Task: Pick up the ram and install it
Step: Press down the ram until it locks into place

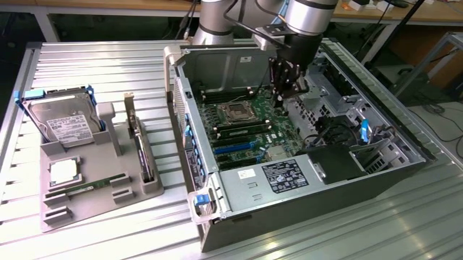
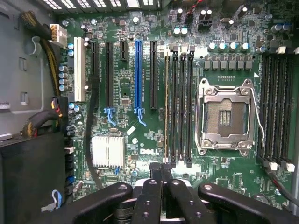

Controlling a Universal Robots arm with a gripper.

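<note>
The ram (image 2: pixel 167 107) stands edge-on in the memory slot farthest from the processor socket (image 2: pixel 225 114) in the bank of four beside it. Only its thin top edge and part of one side face show, so we cannot tell whether it is fully seated.

Handling (our judgement):
- The module is light, thin and stiff along its length.
- It is fragile at the chips and the contact edge.
- We take hold of it, or press on it, only at the long top edge or the short ends, with force straight along the slot. Sideways load could bend the board or strain the slot.

The tool (image 2: pixel 161 170) has its fingertips drawn together with nothing between them. It hangs over the end of the ram's slot, just off the bank. In the exterior view the tool (image 1: pixel 283 92) is inside the open case (image 1: pixel 239 179), above the motherboard.

Surroundings:
- Three empty slots (image 2: pixel 182 107) lie between the ram and the socket, close enough to crowd a wide tool.
- On the far side of the ram from the socket lie the blue expansion slot (image 2: pixel 138 70), a silver heat sink (image 2: pixel 108 151) and a loose black cable (image 2: pixel 91 135).
- Well away from the socket, outside the case, a grey tray (image 1: pixel 94 211) on the tabletop (image 1: pixel 87 59) carries a hard drive (image 1: pixel 62 122) and an upright expansion card (image 1: pixel 137 141).
</note>
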